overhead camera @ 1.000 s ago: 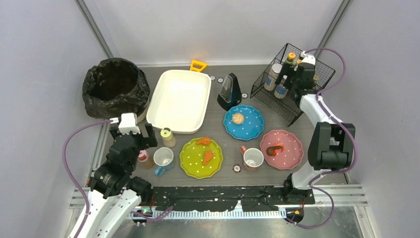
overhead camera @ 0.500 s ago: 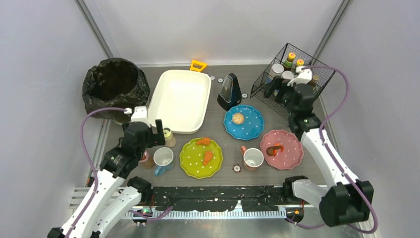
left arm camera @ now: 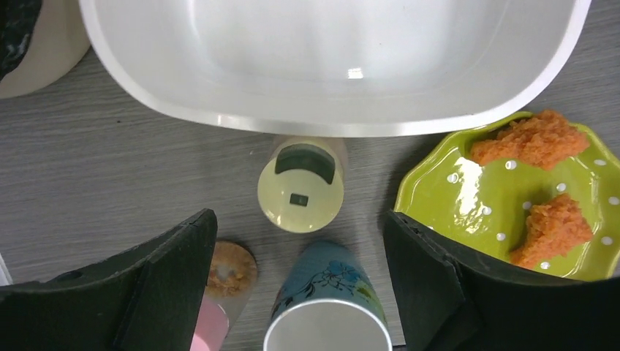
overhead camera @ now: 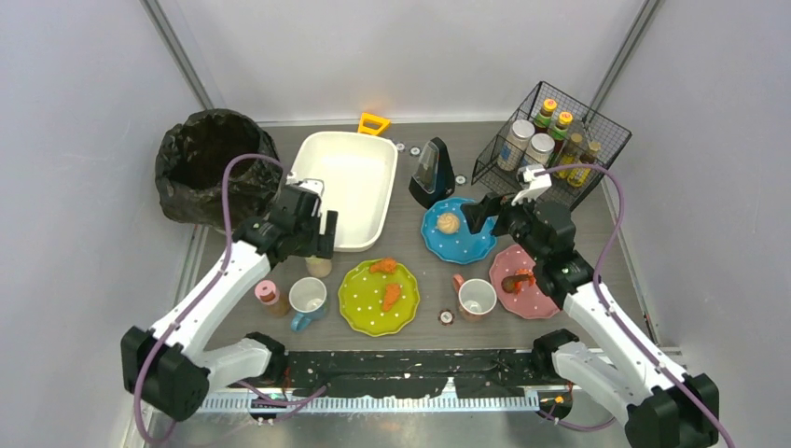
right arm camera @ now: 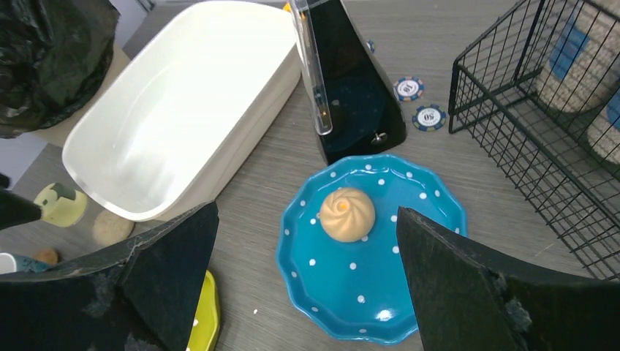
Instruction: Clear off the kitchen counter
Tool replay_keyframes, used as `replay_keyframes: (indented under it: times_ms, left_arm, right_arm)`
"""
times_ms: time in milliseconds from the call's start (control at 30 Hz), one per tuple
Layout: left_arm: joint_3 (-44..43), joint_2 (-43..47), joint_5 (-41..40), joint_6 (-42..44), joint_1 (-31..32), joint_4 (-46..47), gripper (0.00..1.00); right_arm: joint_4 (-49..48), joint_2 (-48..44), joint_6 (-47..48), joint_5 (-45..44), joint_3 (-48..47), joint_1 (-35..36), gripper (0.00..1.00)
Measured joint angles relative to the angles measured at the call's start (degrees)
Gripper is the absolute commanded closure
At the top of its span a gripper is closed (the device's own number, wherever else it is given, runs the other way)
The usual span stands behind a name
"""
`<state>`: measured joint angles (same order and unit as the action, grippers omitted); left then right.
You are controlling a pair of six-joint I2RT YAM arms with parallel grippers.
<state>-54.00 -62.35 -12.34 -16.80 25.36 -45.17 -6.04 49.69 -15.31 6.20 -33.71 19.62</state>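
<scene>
The dark wood-grain kitchen counter (overhead camera: 407, 233) holds a blue plate (overhead camera: 462, 245) with a bun (overhead camera: 449, 223), a green plate (overhead camera: 373, 308) with two orange food pieces, and a pink plate (overhead camera: 541, 285) with food. A pale yellow bottle (overhead camera: 318, 266), a pink bottle (overhead camera: 270, 297), a blue mug (overhead camera: 308, 301) and a red mug (overhead camera: 476, 297) also stand on it. My left gripper (overhead camera: 317, 231) is open and empty above the yellow bottle (left arm camera: 300, 185). My right gripper (overhead camera: 485, 217) is open and empty over the blue plate (right arm camera: 373, 285) and bun (right arm camera: 346, 213).
A white tub (overhead camera: 340, 187) sits at the back middle, with a black-bagged bin (overhead camera: 210, 163) at the left. A black metronome (overhead camera: 432, 173) stands beside a wire basket (overhead camera: 550, 149) of bottles at the back right. Poker chips (right arm camera: 420, 102) lie near the metronome.
My left arm has reached forward from the near left to above the yellow bottle. My right arm has left the wire basket and swung left to over the blue plate.
</scene>
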Motion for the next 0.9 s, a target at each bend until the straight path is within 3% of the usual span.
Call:
replay_keyframes:
  times_ms: [333, 700, 900]
  left_arm:
    - [-3.4, -13.5, 2.6, 4.3, -0.5, -4.0, 0.33]
    - [-3.4, -13.7, 3.9, 4.9, -0.8, -3.9, 0.42]
    - [-3.4, -13.7, 3.9, 4.9, -1.1, -3.4, 0.52]
  right_arm:
    - [-1.2, -6.9, 1.6, -0.6, 2.1, 0.1, 0.03]
    - [-1.2, -6.3, 2.0, -0.3, 2.9, 0.1, 0.03]
    - [-1.6, -6.1, 2.6, 0.7, 3.7, 0.2, 0.02]
